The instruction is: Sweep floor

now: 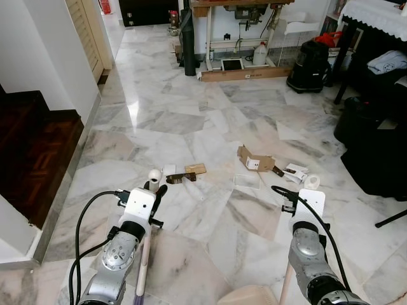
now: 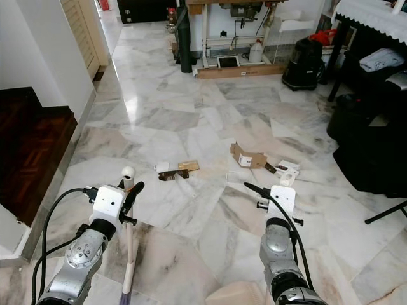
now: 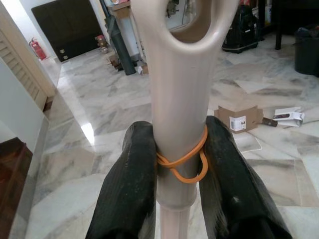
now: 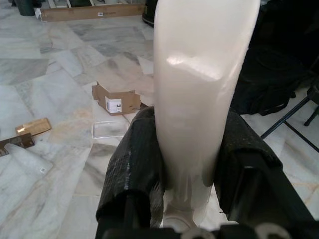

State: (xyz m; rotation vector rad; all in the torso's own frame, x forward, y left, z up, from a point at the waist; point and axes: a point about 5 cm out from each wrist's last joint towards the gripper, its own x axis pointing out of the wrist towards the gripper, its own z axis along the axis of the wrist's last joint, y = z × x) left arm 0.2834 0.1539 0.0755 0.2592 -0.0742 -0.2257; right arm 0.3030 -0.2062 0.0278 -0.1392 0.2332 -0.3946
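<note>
My left end effector (image 3: 180, 164) is clenched on a smooth beige plastic broom handle (image 3: 177, 89), its two matte black fingers (image 3: 130, 184) pressing either side of the round shaft just below a flattened top pierced by an oval hanging hole. A thin orange rubber band (image 3: 185, 164) loops around the shaft between the fingers. From my head camera the handle (image 1: 145, 260) runs down beside my silver left arm toward the floor, its rounded tip (image 1: 154, 175) showing above the wrist.

My right end effector (image 4: 188, 164) grips a second handle (image 4: 199, 74), glossy cream-white plastic, broad and gently tapering, held tight between two rubbery black fingers (image 4: 134, 164). Below my right arm, at the bottom of the head views, sits the pale tan edge of a dustpan (image 1: 248, 295).

The floor (image 1: 191, 121) is polished grey-white marble with brown veining, laid in irregular angular pieces and shining under the light. Litter lies ahead of me, well apart from both handles: a folded brown cardboard box (image 1: 254, 159) with a white label, a flat clear plastic piece (image 1: 247, 180) just before it, a small tan card (image 1: 196, 169) touching a dark brown strip (image 1: 177, 178), and a crumpled white wrapper (image 1: 296, 171). To my left, dark parquet (image 1: 32, 146) meets the marble.
</note>
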